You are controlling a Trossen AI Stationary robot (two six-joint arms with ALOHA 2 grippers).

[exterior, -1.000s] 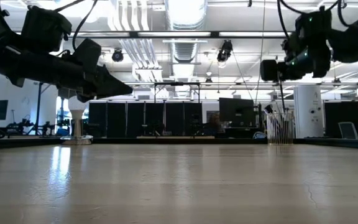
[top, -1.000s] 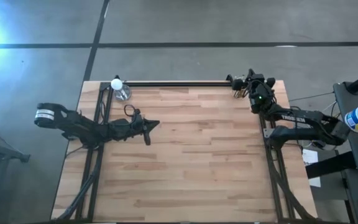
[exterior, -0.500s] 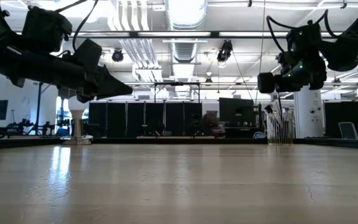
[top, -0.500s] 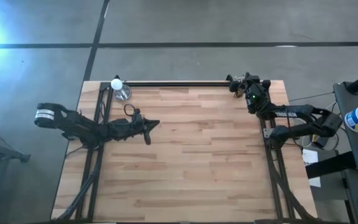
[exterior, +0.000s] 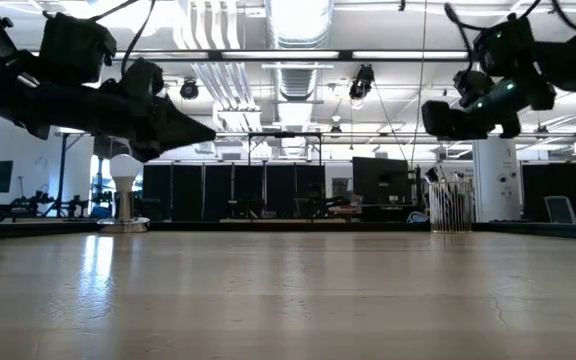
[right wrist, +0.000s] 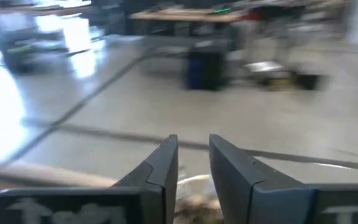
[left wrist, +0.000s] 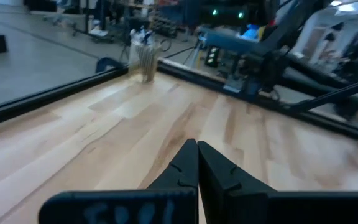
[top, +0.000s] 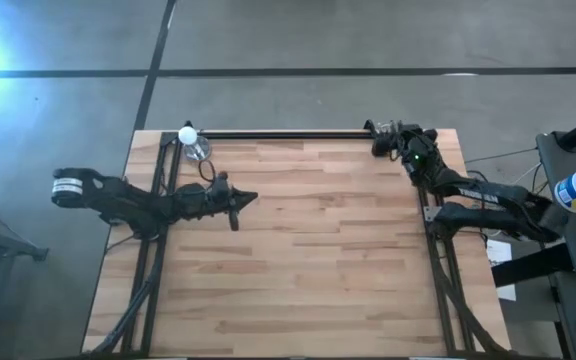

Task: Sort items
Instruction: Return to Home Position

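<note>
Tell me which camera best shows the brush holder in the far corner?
The low view: the holder stands side-on, brushes poking up. The left wrist view shows it farther off. In the high view the right gripper largely covers it; in the right wrist view I cannot make it out.

Thin dark brushes [left wrist: 143,37] stand upright, bunched with tips up, inside a pale ribbed holder [left wrist: 145,65] at a far corner of the wooden table [left wrist: 104,143].

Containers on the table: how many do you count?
1. A holder with brushes stands at the far right corner. None seems hidden.
</note>
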